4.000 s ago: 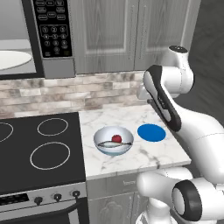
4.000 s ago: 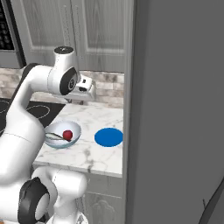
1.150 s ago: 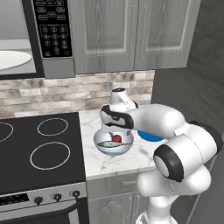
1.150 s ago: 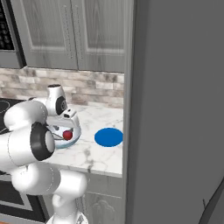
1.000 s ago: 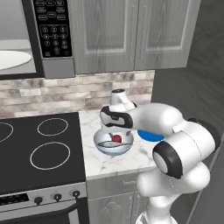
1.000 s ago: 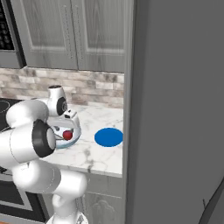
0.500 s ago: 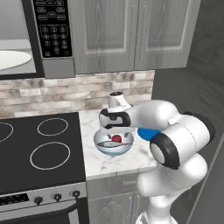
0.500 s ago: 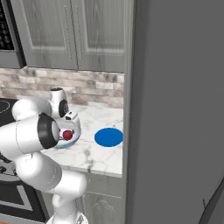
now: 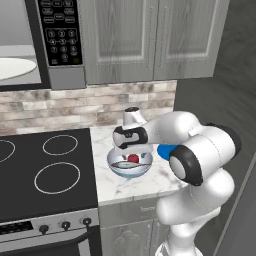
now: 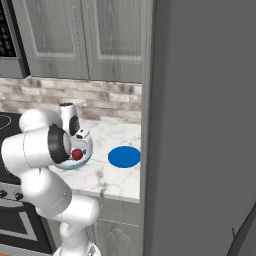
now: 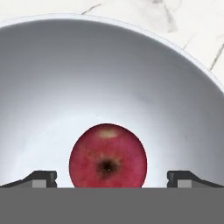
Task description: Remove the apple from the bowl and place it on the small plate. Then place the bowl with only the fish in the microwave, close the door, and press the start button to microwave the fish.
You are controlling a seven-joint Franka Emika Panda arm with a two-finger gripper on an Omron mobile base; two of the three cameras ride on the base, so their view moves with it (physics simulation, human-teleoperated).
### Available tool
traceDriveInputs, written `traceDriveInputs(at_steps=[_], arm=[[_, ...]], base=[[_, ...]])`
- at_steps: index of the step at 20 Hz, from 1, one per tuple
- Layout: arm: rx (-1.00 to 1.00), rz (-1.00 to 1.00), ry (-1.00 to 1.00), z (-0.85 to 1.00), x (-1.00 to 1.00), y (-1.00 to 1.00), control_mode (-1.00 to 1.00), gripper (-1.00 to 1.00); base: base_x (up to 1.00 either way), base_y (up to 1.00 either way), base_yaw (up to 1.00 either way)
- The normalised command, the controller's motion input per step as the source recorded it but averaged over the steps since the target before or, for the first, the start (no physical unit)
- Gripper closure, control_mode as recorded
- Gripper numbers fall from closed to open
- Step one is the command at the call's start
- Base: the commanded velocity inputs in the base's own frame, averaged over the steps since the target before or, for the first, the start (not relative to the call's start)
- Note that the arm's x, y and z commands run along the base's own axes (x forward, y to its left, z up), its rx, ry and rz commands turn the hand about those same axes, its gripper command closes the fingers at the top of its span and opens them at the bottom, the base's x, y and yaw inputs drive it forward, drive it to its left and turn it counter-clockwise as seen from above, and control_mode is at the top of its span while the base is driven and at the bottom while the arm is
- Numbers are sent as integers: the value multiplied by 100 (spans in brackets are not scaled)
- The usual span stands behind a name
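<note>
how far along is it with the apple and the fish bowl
Nothing is finished yet. The apple and the fish both lie in the bowl. In hand: the open gripper straddles the apple, not closed. Left: apple onto the small plate, bowl into the microwave, door, start.

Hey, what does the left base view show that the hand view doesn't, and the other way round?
Left base view alone: the microwave with its keypad, the stove, the fish lying in the bowl, and an edge of the small plate behind the arm. Hand view alone: the apple's stem end. Both: the open gripper with a fingertip either side of the apple, and the apple inside the bowl on the marble counter.
</note>
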Motion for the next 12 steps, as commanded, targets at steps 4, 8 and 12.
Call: traceDriveInputs(at_steps=[4, 8, 12], arm=[[0, 0, 0, -8, 0, 0, -100, -100], [0, 0, 0, -10, 4, 0, -100, -100], [0, 0, 0, -11, 0, 0, -100, -100]], base=[[0, 0, 0], [0, 0, 0], [0, 0, 0]])
